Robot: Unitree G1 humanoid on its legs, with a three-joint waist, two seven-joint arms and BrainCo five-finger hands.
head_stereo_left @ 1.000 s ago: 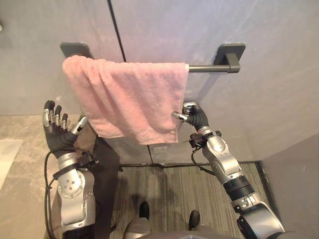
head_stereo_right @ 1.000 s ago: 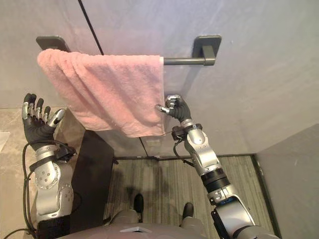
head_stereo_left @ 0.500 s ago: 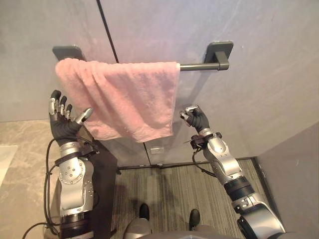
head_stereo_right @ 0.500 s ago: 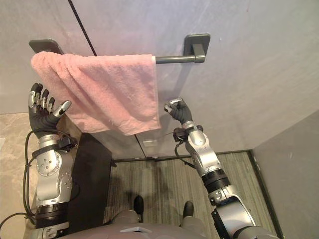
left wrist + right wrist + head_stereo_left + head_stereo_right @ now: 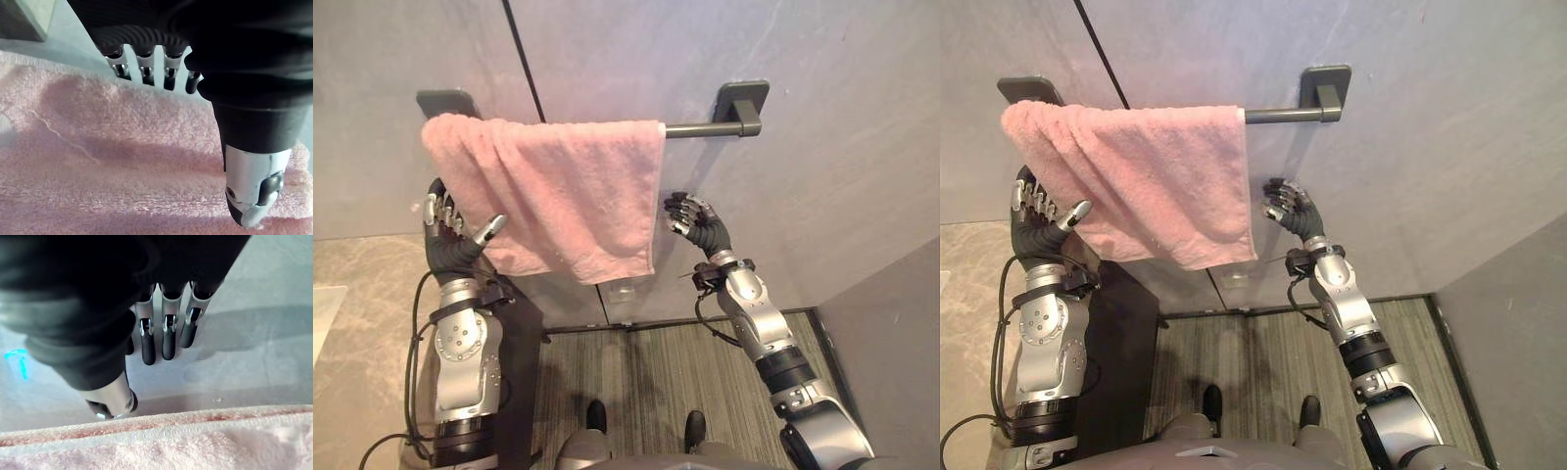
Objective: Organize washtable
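R hand let go, now spread beside towel edge; L hand spread.

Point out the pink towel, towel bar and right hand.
pink towel (image 5: 558,196): left eye view, middle of hanging front.
towel bar (image 5: 700,128): left eye view, bare rod.
right hand (image 5: 703,228): left eye view, dark cover below fingers.

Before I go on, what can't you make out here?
- Rail: its left stretch is hidden under the pink towel in the eye views.
- Left hand: whether it touches the towel is unclear in any view.
- Marble counter: cut off by the eye views' left edge.
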